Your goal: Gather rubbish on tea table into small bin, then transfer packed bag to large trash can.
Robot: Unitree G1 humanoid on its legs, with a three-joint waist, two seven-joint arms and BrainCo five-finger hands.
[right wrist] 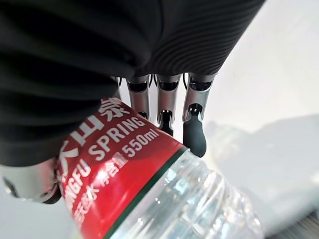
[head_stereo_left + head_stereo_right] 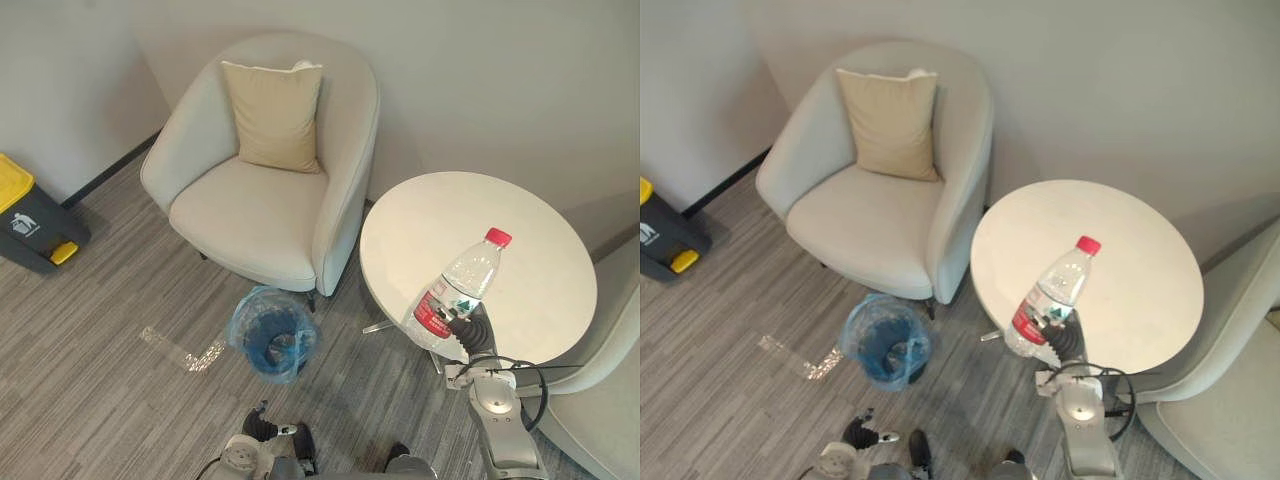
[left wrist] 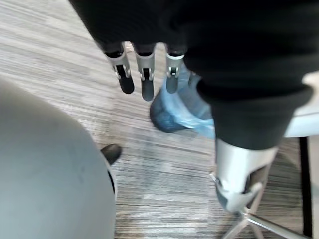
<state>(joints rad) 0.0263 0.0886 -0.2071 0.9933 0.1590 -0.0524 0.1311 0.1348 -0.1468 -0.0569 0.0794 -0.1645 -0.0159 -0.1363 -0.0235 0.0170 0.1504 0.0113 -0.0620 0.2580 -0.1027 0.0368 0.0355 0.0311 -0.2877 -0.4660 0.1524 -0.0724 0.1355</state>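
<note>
One bottle (image 2: 462, 290), tilted, lower right of frame, right hand (image 2: 474, 335) fingers wrapped round its middle, held at tea table (image 2: 520, 215) edge, likely for carrying to small bin (image 2: 243, 318), lower centre. Left hand (image 3: 146, 79) fingers straight, empty.

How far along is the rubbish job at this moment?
Done: the bottle looks lifted off the tea table. In hand: the right hand grips it at its label; the left hand hangs open. Left: drop it into the small bin, then carry its blue bag to the large trash can.
</note>
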